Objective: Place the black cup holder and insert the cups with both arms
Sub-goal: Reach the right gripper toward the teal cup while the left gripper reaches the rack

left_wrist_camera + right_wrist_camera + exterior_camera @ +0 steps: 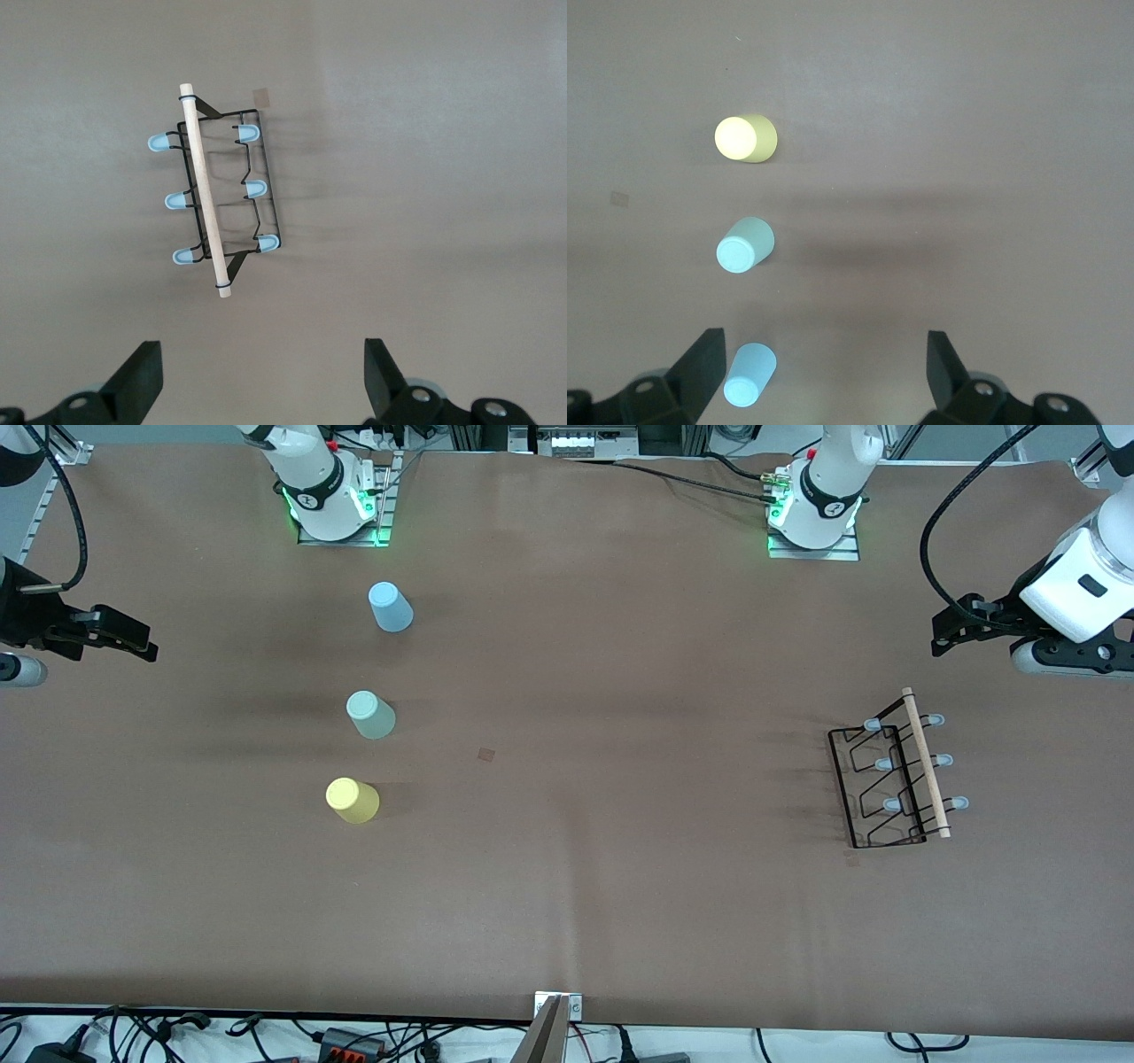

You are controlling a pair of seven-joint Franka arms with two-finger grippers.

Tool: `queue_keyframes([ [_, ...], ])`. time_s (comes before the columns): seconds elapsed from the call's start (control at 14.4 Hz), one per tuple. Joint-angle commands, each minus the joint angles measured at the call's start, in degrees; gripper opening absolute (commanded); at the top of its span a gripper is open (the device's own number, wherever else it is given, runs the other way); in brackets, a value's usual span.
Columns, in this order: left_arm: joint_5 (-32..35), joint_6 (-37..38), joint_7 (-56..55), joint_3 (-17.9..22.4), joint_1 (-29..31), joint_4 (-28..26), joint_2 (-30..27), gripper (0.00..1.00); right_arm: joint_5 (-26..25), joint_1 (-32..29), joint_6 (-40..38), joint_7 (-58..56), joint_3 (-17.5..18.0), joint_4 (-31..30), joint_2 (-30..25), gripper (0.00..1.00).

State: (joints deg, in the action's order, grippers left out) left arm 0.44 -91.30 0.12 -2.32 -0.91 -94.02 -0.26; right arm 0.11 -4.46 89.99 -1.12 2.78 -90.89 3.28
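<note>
The black cup holder (895,779) stands on the brown table toward the left arm's end, its wooden rod (926,762) along the top. It also shows in the left wrist view (217,199). Three cups stand upside down in a row toward the right arm's end: light blue (390,607), pale green (370,715), and yellow (353,800) nearest the front camera. The right wrist view shows the yellow (744,139), green (744,246) and blue (749,376) cups. My left gripper (943,633) (263,381) hangs open and empty above the table beside the holder. My right gripper (142,642) (826,376) hangs open and empty beside the cups.
The two arm bases (332,500) (815,509) stand along the table's farther edge. A small brown square mark (485,755) lies mid-table. Cables and a metal mount (554,1027) sit along the edge nearest the front camera.
</note>
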Motion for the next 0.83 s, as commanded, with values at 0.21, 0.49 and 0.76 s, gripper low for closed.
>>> queue_keyframes([
  [0.21,1.32,0.34,0.67,-0.14,-0.15,1.38,0.53,1.0,0.24,0.07,0.89,0.42,0.03,-1.49,-1.35,1.0],
  [0.49,1.41,0.25,0.58,-0.05,-0.15,1.38,0.53,1.0,0.33,1.12,0.8,-0.55,0.56,-6.39,-1.26,1.0],
  [0.76,1.67,0.34,0.41,-0.14,-0.32,1.82,1.4,1.0,0.6,4.01,12.01,0.59,0.74,-17.19,-1.61,1.0],
])
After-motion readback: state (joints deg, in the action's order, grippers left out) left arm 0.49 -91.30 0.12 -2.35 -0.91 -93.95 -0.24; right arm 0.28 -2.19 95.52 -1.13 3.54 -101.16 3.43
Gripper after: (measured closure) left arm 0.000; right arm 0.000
